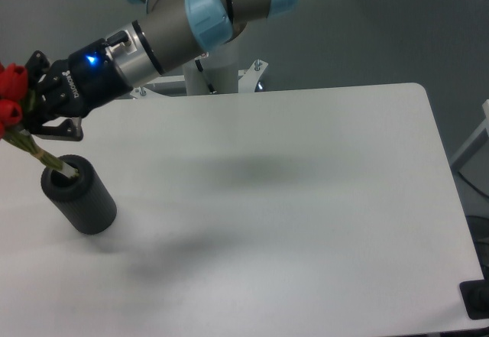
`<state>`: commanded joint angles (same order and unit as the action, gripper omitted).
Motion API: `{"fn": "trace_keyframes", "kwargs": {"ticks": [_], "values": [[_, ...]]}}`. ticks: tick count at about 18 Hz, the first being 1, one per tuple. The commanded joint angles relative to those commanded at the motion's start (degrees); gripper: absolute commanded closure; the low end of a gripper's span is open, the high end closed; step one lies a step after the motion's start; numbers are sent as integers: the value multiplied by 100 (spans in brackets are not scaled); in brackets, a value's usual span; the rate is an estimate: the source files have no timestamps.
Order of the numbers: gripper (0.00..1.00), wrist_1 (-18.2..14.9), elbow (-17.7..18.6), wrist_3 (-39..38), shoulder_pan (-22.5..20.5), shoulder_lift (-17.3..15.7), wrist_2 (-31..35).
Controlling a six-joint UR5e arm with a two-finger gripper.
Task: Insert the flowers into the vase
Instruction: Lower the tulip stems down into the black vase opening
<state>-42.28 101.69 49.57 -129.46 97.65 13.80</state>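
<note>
At far left of the frame, the hand [29, 111] is clamped on the flowers [11, 96], gripping the bunch just below the red buds. Most of the bunch is cut off by the left edge; only two or three buds show. Long axis of the flowers runs diagonally: buds toward upper left, thin green stems slanting down to the lower right. Stem ends reach the round opening of the vase [82, 198], at its rim. Vase is a dark grey cylinder on the white surface [290, 215], lower left, its mouth tilted toward upper left.
</note>
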Motion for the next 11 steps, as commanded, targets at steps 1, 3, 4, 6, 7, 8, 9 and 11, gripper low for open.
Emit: {"fn": "trace_keyframes", "kwargs": {"ticks": [1,3,4,6,7,8,9,11], "values": [[78,0,35,9,0,0,0],[78,0,44,87,9,35,0],[78,0,53,97,9,61,0],[78,0,114,236,18,88,0],[78,0,158,342,18,97,0],[78,0,202,421,18,131,0],[78,0,229,509,18,184,0],[78,0,307,632,18,211,0]]}}
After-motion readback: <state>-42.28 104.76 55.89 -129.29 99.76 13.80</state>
